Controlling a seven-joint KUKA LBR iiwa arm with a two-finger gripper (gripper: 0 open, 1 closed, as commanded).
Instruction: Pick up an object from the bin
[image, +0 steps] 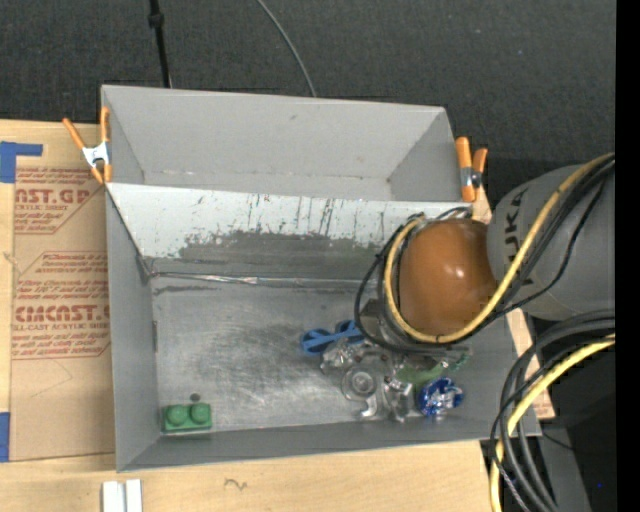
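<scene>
1. Presently, bin (130, 300): grey metal, with sloping walls and a scuffed, streaked floor.
2. Arm: enters from the right. An orange cover (445, 275), domed and glossy, sits at its wrist, with yellow-and-black cables (392, 290) looped round it. It hangs over the right part of the floor.
3. Gripper (392, 362): low under the orange cover, down among a small heap at the right front of the floor. Whether it is spread or pressed together cannot be told, since the cover and the clutter hide it. Which thing of the heap it touches cannot be told either.
4. Blue piece (328, 338): thin and plastic-looking, lying flat on the floor just left of the gripper, at the heap's left edge.
5. Clear pieces (358, 382): several transparent, glinting things, bunched just in front of the gripper and nearest to it.
6. Blue-and-white thing (438, 397): small and crumpled-looking, at the heap's right end, near the front wall.
7. Green block (187, 417): flat and studded, in the front left corner, well apart from both heap and gripper.
</scene>
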